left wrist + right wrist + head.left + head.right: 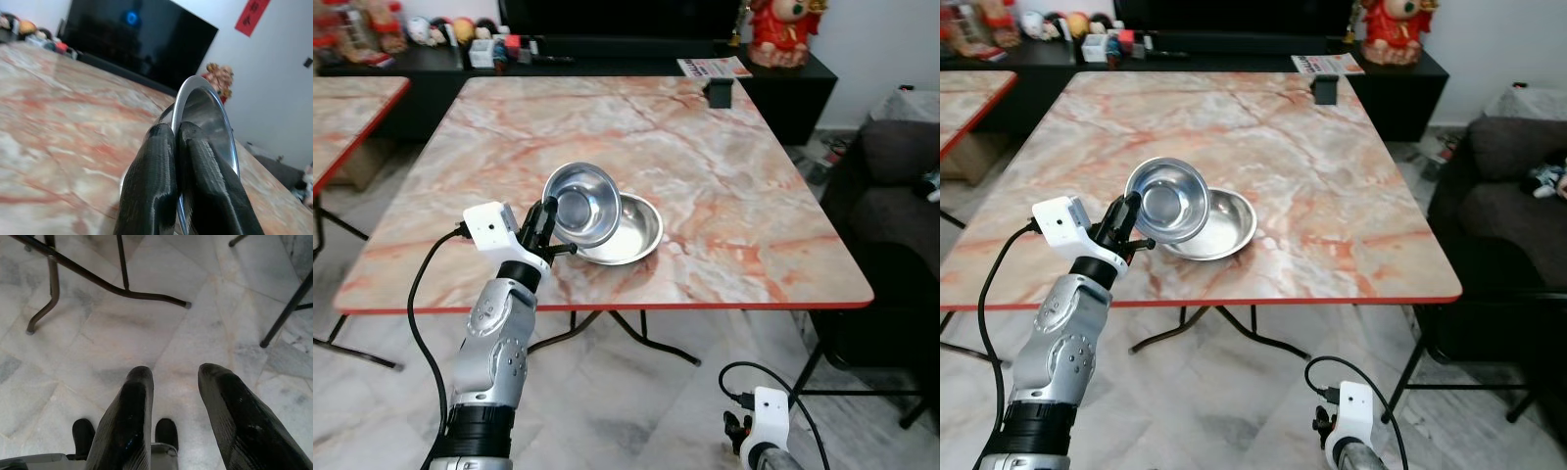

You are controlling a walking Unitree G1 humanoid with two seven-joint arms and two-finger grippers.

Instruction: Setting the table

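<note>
A marble-patterned surface (724,186) with a red edge stands before a dark TV cabinet (607,54). The left gripper (545,227) is clamped on the rim of a tilted steel bowl (582,203), over a second bowl (631,235). The right gripper (173,406) hangs idle above the floor, fingers apart.

Left gripper (546,227) clamped on rim of steel bowl (583,204), bowl tilted on edge above a second steel bowl (631,235) resting flat on marble table (724,186). Small black object (719,91) near table's far edge. Right arm hangs low over the floor.
</note>
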